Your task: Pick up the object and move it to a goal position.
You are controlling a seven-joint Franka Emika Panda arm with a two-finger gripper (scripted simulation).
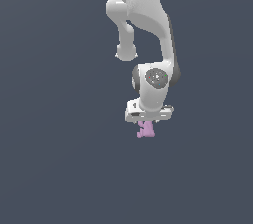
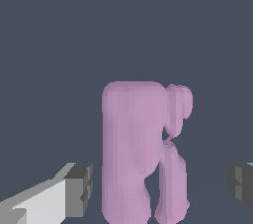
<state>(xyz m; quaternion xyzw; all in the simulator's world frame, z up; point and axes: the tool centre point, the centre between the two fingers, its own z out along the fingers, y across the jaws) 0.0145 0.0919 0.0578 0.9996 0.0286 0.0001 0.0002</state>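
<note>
Exterior view: I log one white arm [image 1: 148, 25] reaching down, its gripper [image 1: 147, 125] directly over the pink-lilac object [image 1: 146, 130], which shows just beneath the hand against a plain dark grey ground [image 1: 49, 168].

Wrist view: I log the object [image 2: 133, 149], lumpy and upright, standing between two dark finger pads [image 2: 79, 188]. Clear gaps show on both sides; the jaws stand apart, touching nothing.

pink-lilac object [image 2: 131, 149], white gripper [image 2: 158, 188], seemingly grey pads [image 2: 79, 188]
</note>
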